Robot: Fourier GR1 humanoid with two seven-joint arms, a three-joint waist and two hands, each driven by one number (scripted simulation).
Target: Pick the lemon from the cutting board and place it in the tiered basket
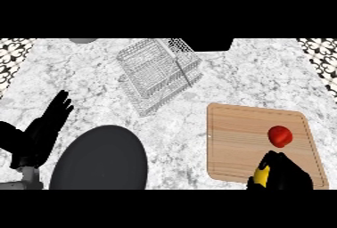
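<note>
The wooden cutting board (240, 133) lies at the right of the marble counter. At its near edge my right hand (286, 174) is curled round the yellow lemon (262, 177); only a strip of the lemon shows at the hand's left side. A red round fruit (280, 136) sits on the board just beyond the hand. The wire tiered basket (158, 73) stands at the back centre, well away from the hand. My left hand (47, 127) rests open at the left edge, fingers pointing up.
A large black plate (99, 160) lies at the front left, between the left hand and the board. A grey round thing (84, 40) and a black object (214, 43) sit at the counter's far edge.
</note>
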